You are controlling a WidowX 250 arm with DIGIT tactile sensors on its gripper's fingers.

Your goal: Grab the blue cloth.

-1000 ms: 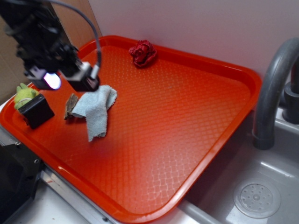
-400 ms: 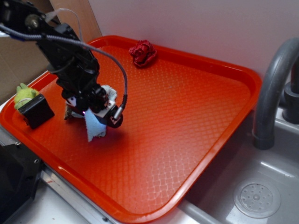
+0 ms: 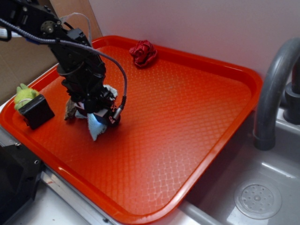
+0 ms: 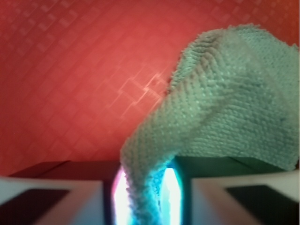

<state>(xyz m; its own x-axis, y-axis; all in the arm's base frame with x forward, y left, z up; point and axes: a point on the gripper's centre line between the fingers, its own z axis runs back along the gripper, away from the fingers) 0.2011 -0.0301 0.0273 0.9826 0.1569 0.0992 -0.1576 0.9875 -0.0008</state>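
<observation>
Ok so my gripper (image 3: 99,114) is down on the red tray (image 3: 187,122) near its left side, and the wrist cam shows the blue cloth (image 4: 220,108) pulled into a ridge, with a fold squeezed between the two closed-in fingers (image 4: 187,197). Rest of the cloth lies on the tray. Dark red cloth (image 3: 143,53) sits at the far edge.

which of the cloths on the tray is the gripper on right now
The blue cloth, pale and woven, pinched in the gripper. The dark red cloth sits bunched at the tray's far edge, untouched.
</observation>
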